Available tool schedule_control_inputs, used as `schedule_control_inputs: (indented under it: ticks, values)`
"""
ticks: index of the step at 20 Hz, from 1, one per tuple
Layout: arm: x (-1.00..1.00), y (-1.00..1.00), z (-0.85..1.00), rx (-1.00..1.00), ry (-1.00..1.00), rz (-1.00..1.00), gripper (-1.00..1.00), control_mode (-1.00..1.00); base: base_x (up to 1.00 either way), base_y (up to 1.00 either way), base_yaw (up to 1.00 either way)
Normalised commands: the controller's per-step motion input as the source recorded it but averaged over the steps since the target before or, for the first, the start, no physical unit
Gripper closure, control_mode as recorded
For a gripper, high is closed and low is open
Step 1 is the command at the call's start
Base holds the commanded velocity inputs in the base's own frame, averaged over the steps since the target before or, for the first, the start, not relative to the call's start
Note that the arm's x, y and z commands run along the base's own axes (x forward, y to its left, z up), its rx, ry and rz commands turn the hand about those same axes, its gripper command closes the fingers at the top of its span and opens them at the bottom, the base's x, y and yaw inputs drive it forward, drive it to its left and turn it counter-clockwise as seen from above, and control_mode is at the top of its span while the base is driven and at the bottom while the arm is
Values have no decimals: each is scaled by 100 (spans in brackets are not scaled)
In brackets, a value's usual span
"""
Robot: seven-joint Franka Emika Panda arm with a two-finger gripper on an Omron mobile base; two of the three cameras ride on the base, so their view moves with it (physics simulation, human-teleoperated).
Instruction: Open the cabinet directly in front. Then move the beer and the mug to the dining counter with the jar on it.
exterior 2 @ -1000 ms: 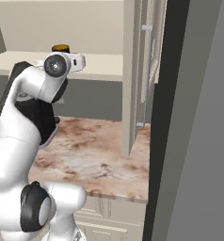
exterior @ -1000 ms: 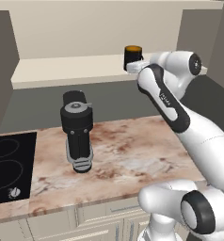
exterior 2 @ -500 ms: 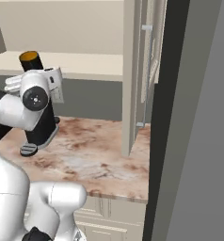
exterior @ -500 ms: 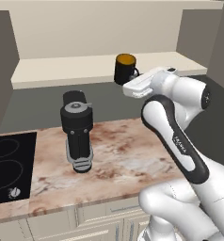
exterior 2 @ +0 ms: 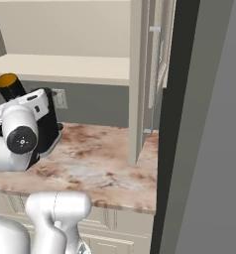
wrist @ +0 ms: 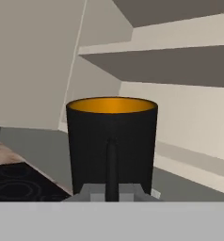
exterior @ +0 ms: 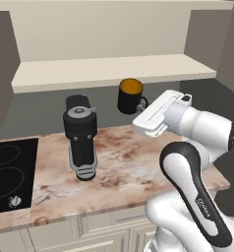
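At the far left of the left base view, a black cooktop (exterior: 8, 170) is sitting flush in the marbled beige-brown counter (exterior: 129, 167). Just right of it, a tall black coffee machine with a grey top (exterior: 80, 140) is standing upright on the counter, center-left of frame. Above it, the pale cream cabinet shelf (exterior: 109, 71) is running across the upper part of the frame.

Right of the machine, at center frame, the small dark mug with a yellow-orange inside (exterior: 130, 96) is hanging in the air below the shelf and above the counter, upright, its handle pointing right toward the gripper (exterior: 142, 109). The white arm is coming up from the lower right, and its fingers are clenched on the mug's handle.

In the right base view the mug (exterior 2: 10, 86) is peeking out at the upper left behind the white wrist; the cream cabinet door with a long grey bar handle (exterior 2: 153, 74) is standing swung open at center-right.

In the hand view the mug (wrist: 112, 141) is sitting dead center, rim up, handle facing the camera and pinched between the grey fingertips (wrist: 112, 186) at the bottom.
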Motion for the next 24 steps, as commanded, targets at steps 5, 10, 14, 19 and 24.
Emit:
schedule_control_inputs:
  ticks: [5, 10, 14, 19, 24]
  values:
    - [-12, 0, -2, -2, -4, 2, 100, -100, 0, 0, 0]
    - [0, 0, -1, 0, 3, 0, 100, -100, 0, 0, 0]
    - [-3, 4, -1, 0, 0, 0, 100, -100, 0, 0, 0]
    - [0, 0, 0, 0, 0, 0, 100, 100, -57, 38, 44]
    - [0, 0, 0, 0, 0, 0, 100, 100, -56, 23, 83]
